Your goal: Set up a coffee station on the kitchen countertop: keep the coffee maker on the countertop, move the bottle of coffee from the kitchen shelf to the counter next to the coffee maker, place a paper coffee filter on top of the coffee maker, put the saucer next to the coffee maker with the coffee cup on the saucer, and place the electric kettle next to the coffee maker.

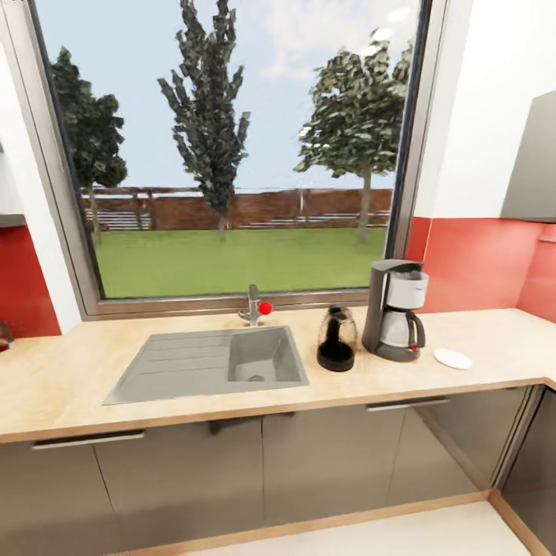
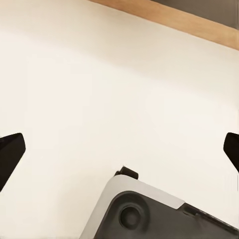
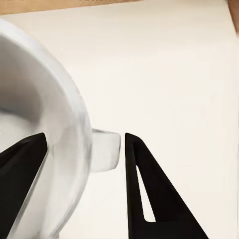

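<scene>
The coffee maker (image 1: 395,309) stands on the kitchen countertop (image 1: 69,390) right of the sink. The electric kettle (image 1: 337,338) sits close on its left. On its right the white saucer (image 1: 452,358) lies flat with nothing on it. In the right wrist view my right gripper (image 3: 85,135) is shut on the white coffee cup (image 3: 40,89), one finger inside the cup and the other outside, by its handle. My left gripper (image 2: 124,137) is open over pale floor with nothing between its fingers.
A grey sink (image 1: 208,363) with a red-knobbed tap (image 1: 256,305) is set in the counter under a large window. Red splashback runs along the walls. The counter turns a corner at the far right. Part of my base (image 2: 144,214) shows below the left gripper.
</scene>
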Robot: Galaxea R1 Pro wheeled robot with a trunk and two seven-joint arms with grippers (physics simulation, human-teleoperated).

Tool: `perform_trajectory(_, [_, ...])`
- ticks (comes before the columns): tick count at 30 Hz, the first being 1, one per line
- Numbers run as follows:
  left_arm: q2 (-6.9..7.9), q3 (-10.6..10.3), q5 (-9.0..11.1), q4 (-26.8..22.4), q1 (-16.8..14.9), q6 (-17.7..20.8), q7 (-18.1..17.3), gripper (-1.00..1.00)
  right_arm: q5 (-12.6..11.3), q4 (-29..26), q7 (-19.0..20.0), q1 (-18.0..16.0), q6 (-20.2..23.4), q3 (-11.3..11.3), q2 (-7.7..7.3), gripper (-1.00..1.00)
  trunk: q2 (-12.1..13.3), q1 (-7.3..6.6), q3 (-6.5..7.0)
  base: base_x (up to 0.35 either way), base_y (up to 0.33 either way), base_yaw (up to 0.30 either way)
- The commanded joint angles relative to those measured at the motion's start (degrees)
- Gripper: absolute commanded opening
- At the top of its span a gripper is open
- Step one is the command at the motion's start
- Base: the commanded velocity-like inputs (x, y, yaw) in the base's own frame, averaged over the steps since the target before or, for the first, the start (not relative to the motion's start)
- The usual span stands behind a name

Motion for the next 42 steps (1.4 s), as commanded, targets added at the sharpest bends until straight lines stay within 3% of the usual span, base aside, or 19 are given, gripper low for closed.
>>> perform_trajectory(1, [0.02,-0.5,0.6,0.1,0.0,-0.2,-0.1,1.0,-0.7,0.2,0.6,-0.1,-0.3,0.2,-0.03,-1.0,0.0,0.02,-0.02,0.0,-0.292,0.075])
perform_trajectory(20, [0.02,-0.5,0.6,0.1,0.0,-0.2,-0.1,1.0,-0.7,0.2,0.6,-0.1,-0.3,0.2,-0.02,-1.0,0.0,0.02,-0.02,-0.018,-0.292,0.009])
perform_trajectory(42, [0.02,-0.5,0.6,0.1,0.0,-0.2,-0.1,1.0,-0.7,0.2,0.6,-0.1,-0.3,0.2,0.0,-1.0,0.0,0.02,-0.02,-0.165,-0.285,0.02])
